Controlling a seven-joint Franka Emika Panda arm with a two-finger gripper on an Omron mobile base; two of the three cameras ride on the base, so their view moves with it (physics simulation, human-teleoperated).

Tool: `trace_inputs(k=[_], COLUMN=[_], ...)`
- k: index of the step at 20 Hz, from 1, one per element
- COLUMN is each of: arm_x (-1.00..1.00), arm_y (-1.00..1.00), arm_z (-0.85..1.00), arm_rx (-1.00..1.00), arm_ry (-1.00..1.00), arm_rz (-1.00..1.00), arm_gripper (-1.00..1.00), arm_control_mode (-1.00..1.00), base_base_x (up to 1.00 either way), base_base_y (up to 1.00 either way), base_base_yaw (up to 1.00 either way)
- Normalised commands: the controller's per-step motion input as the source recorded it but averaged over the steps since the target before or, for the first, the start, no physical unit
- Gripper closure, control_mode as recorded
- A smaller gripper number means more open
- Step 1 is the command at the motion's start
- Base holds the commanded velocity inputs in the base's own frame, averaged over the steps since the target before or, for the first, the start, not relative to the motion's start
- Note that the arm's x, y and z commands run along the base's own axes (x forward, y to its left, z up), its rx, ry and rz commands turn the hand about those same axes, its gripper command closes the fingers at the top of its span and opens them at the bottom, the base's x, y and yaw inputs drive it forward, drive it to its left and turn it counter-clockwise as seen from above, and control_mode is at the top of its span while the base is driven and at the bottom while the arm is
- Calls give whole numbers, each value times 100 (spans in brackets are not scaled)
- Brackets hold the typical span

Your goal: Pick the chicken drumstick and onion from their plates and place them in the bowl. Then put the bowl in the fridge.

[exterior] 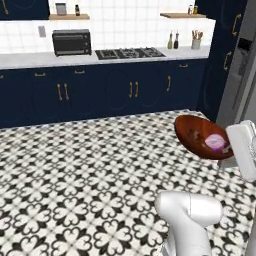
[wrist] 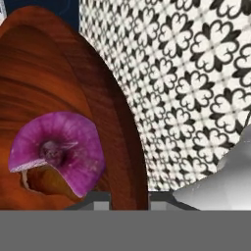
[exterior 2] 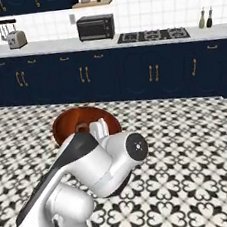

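The bowl [exterior: 200, 136] is held tilted above the patterned floor [exterior: 75, 175], carried in the air by its rim, on which the gripper [wrist: 128, 198] is clenched. The onion [wrist: 56, 152] is seen lying inside it, near the gripped rim. At the far right, the fridge [exterior: 239, 75] is seen.

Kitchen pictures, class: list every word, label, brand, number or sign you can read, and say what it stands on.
No text can be read in any view.
Toaster oven: no legible brand or dial marks.
Bottles on the counter: labels too small to read.
Fridge dispenser panel: dark, nothing legible.
Bowl and onion: unmarked.
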Motion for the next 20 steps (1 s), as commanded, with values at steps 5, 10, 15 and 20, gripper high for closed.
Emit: trace_inputs(k=[5,10,15,20], arm_x=[0,0,0,0], arm_y=[0,0,0,0], arm_z=[0,0,0,0], arm_rx=[0,0,0,0], arm_ry=[0,0,0,0], arm_rz=[0,0,0,0], arm_gripper=[100,100,100,100], arm_control_mode=[100,100,100,100], base_base_x=[100,100,96,82], base_base_y=[100,99,86,65], base_base_yaw=[-43,-50,-64,-77])
